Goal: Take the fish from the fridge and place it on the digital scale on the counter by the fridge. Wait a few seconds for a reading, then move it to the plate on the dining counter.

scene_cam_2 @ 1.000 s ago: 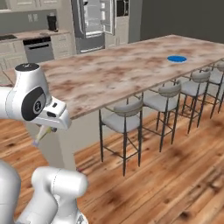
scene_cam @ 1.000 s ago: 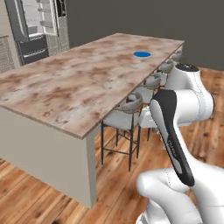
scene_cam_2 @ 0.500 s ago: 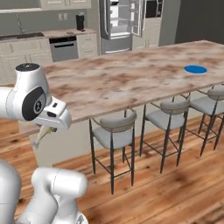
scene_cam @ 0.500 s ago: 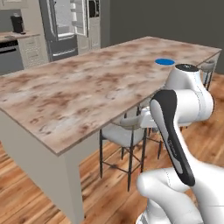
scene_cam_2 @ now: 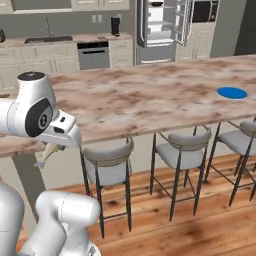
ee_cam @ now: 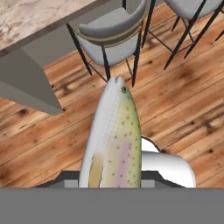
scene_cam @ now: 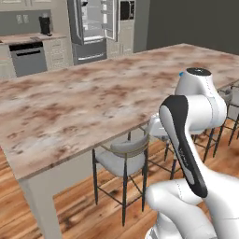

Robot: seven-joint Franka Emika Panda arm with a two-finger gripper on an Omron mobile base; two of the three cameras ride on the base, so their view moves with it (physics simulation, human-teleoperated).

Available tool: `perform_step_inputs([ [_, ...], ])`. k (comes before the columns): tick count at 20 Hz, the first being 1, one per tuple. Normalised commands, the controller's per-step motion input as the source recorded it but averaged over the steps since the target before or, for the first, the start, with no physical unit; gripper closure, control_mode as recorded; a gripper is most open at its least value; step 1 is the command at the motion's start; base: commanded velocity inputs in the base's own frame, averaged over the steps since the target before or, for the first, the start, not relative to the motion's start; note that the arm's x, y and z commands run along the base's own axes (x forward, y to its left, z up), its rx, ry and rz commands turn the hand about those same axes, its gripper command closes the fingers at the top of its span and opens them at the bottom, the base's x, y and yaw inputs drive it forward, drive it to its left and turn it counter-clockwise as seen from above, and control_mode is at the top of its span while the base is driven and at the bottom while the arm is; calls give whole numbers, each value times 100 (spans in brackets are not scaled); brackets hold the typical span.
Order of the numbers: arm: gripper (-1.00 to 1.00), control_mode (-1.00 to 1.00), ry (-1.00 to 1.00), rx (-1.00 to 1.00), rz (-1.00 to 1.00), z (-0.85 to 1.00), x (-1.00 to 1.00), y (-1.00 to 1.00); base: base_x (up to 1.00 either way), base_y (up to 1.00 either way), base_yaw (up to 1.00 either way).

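Left base view first: I see the long marbled tabletop running across in front of me, the fridge standing open at the back wall, and my own arm hiding most of the right side. A sliver of the blue plate peeks out beside the arm's top joint, on the far part of the tabletop.

Right base view: here I get the plate in full, flat on the right stretch of the tabletop, well apart from my hand. The gripper hangs low at the left, below the tabletop's edge and in front of its beige base, and the fish dangles from it, slim and pale, nose pointing down. 1 grey stool sits just beside it.

Hand view: the fish runs straight up from the bottom edge, speckled silver-green with a pink flank, head toward the wooden floor and the stool. The gripper is clamped together on its tail end, below where the picture cuts off, so I can't see the contact itself.

My read: it's light and smooth-skinned, likely slippery, and held by 1 end it can swing or slide. I'd rather grip mid-body, across the thicker flank. I judge it needs lifting clear of the tabletop edge before it reaches the plate.
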Motion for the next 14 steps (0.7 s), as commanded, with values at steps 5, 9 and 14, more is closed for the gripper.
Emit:
perform_step_inputs([
  [5,100,100,0,0,0,0,0,0,18,-100,36],
  [9,100,100,0,0,0,0,0,0,16,-100,38],
  [14,100,100,0,0,0,0,0,0,16,-100,36],
])
